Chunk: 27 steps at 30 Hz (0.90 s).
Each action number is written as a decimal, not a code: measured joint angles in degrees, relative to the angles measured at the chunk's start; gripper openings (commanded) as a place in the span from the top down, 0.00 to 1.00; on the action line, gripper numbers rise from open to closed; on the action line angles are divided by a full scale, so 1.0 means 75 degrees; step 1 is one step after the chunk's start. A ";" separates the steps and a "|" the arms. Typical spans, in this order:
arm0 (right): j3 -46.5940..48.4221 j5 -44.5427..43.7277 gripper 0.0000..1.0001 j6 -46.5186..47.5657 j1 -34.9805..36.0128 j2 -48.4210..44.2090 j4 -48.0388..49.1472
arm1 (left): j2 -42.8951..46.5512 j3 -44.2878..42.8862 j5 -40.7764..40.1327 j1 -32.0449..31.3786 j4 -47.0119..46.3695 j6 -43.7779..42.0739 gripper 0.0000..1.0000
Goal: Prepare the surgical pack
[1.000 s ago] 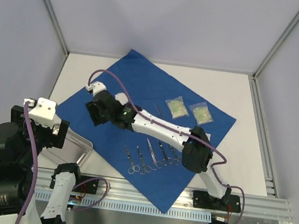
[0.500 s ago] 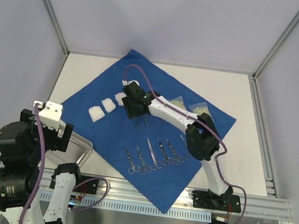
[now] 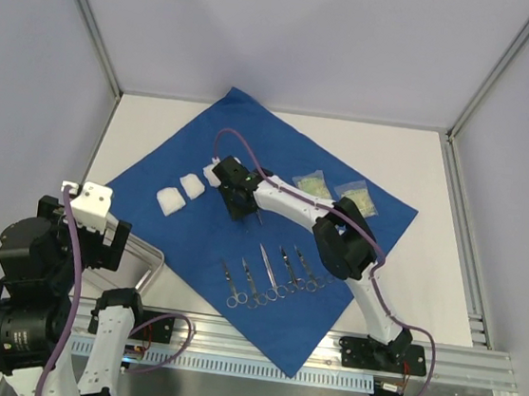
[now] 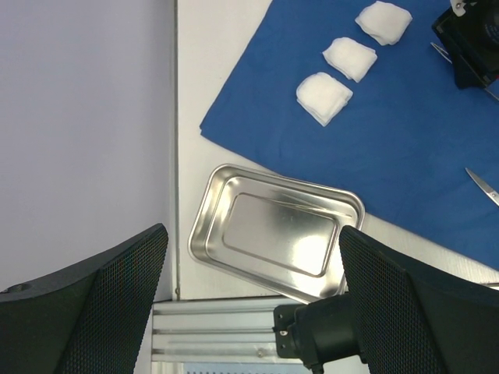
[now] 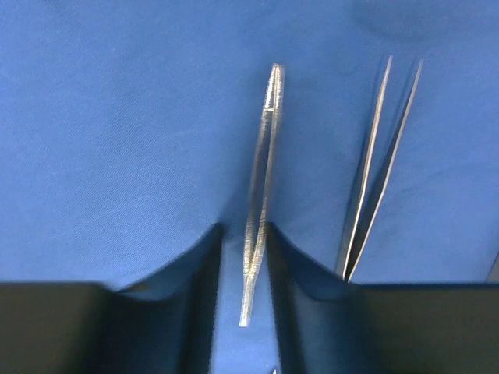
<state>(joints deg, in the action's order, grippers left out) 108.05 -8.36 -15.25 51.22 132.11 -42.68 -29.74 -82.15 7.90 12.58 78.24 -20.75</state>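
Straddling one tweezers (image 5: 261,195), our right gripper (image 5: 243,234) stands half closed; a firm pinch we cannot tell. Blue drape (image 3: 253,135) lies spread mid-table. Left gripper (image 4: 251,234) gapes empty over the near-left steel tray (image 4: 288,185), likely to receive.

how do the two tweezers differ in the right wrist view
The left tweezers lie between the right gripper's fingers; the right tweezers lie outside them. The left tweezers show both arms, close together; the right tweezers show both arms, spread toward the far tips. Both are slim steel, on the blue drape, pointing away from the camera.
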 measured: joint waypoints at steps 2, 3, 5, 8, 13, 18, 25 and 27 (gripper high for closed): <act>0.0000 0.0000 0.89 0.0023 0.0003 0.0000 0.0003 | 0.0000 0.0000 0.0012 0.0000 0.0000 0.0003 0.00; 0.0000 0.0003 0.93 0.0017 0.0009 0.0000 0.0003 | 0.0000 0.0000 0.0026 0.0000 0.0000 0.0003 0.00; 0.0000 0.0000 1.00 0.0017 0.0009 -0.0003 0.0000 | 0.0000 0.0000 0.0047 0.0000 0.0000 0.0003 0.00; 0.0000 -0.0012 0.99 0.0017 0.0015 -0.0017 -0.0015 | 0.0000 0.0000 0.0093 0.0000 0.0000 0.0003 0.00; 0.0114 -0.0105 1.00 0.0108 0.0216 -0.0114 -0.0189 | 0.0000 0.0000 0.0184 0.0000 0.0000 0.0006 0.00; 0.0580 0.0020 1.00 0.0294 0.0962 -0.0300 0.0175 | 0.0006 0.0000 0.0323 0.0000 0.0000 0.0009 0.00; 0.2127 0.0530 1.00 0.0592 0.2305 0.0006 0.1064 | 0.0216 0.0090 0.0574 0.0000 -0.0003 0.0032 0.00; 0.2582 0.0726 1.00 0.0629 0.2553 0.0268 0.1361 | 0.0315 0.0181 0.0624 0.0000 -0.0003 0.0032 0.00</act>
<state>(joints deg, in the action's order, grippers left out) 127.42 -2.92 -10.52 70.37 134.13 -32.47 -27.38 -80.79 12.58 12.58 78.22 -20.51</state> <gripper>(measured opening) 0.026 0.998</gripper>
